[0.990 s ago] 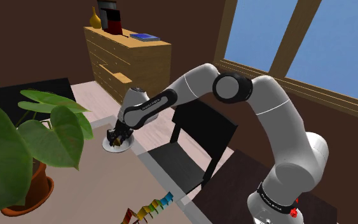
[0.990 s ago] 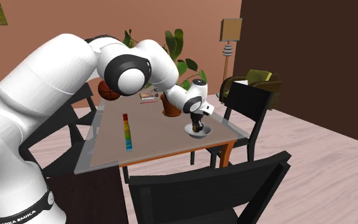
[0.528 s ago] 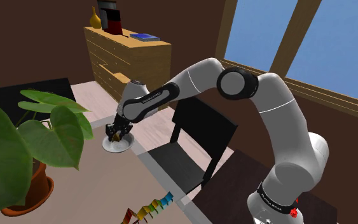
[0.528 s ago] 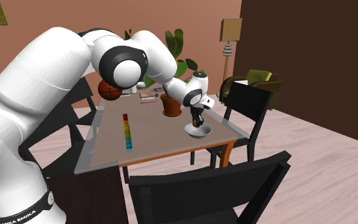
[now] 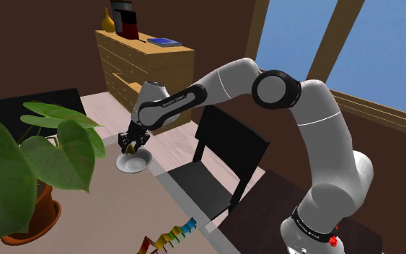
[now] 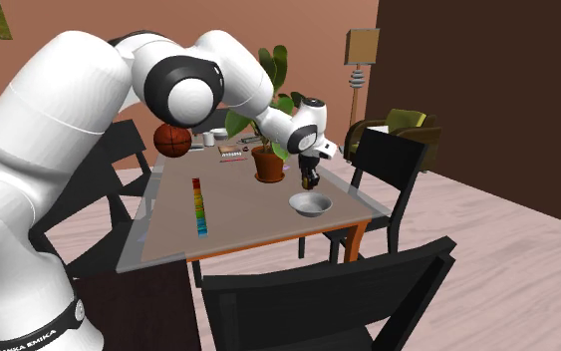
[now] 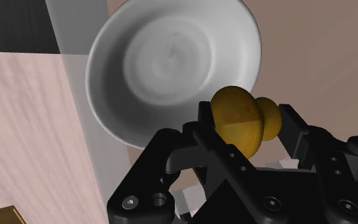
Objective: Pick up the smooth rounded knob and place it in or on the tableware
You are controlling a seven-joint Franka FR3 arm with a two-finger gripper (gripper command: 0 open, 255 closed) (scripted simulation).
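A smooth, rounded yellow-brown knob [image 7: 238,119] sits clasped between my two black fingers, so my gripper [image 7: 250,124] is shut on it. Just beyond the knob lies a shallow white bowl [image 7: 171,63] with nothing in it. In the shoulder view the gripper [image 5: 130,146] hangs a little above the bowl [image 5: 136,164], which stands near the table's edge. The second exterior view shows the gripper [image 6: 309,183] pointing down over the far rim of the bowl [image 6: 311,205].
A potted plant [image 5: 28,173] stands on the table [image 5: 107,209] at the shoulder view's left. A coloured strip [image 6: 199,207] lies along the table's middle, with a basketball [image 6: 172,140] at its far end. A black chair [image 5: 223,159] stands beside the bowl's edge.
My gripper has risen from down at the bowl to a little above it, with the knob still clasped between the fingers. The bowl has not moved.
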